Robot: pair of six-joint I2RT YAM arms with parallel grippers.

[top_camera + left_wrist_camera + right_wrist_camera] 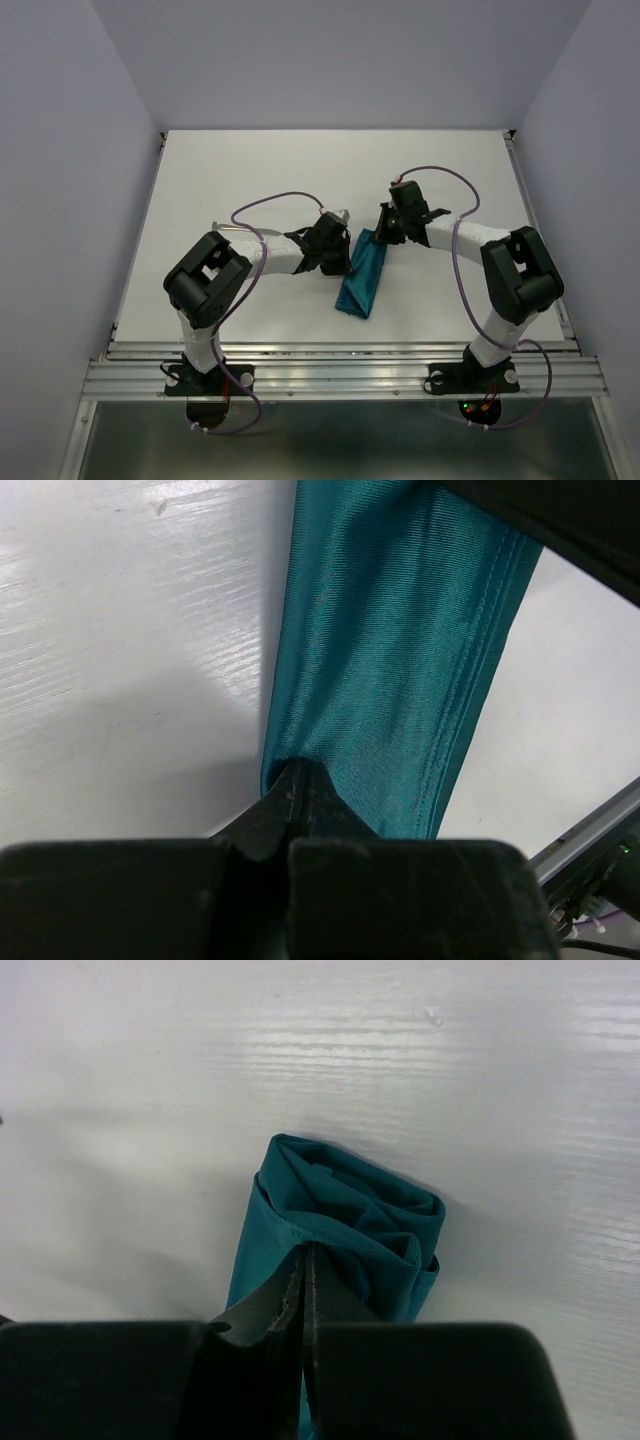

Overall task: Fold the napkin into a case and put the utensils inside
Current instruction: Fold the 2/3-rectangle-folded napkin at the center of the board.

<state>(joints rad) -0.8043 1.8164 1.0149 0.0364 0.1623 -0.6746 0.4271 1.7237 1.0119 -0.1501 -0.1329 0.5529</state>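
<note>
napkin [362,278]: narrow folded strip, mid table [250,170], lying 1-to-7 o'clock
left gripper [298,772]: pinched tight on napkin's 9 o'clock long edge
right gripper [305,1256]: pinched tight on top layer, 1 o'clock end
risk: uneven pull unrolls the folds, so the pocket mouth collapses
risk: thin pinch slips, so the cloth drops

left arm [207,278]: chunky black joint blocks with white tube links in between
right arm [520,270]: same deal, black blocks plus white links
cables [285,195]: thin purple ones, one looping off each arm
bases [205,380]: squat black mounts
lights [467,406]: tiny green and red dots down by the right base
fingers [275,815]: matte black, tapering to narrow tips off a wide, flat black body
</note>
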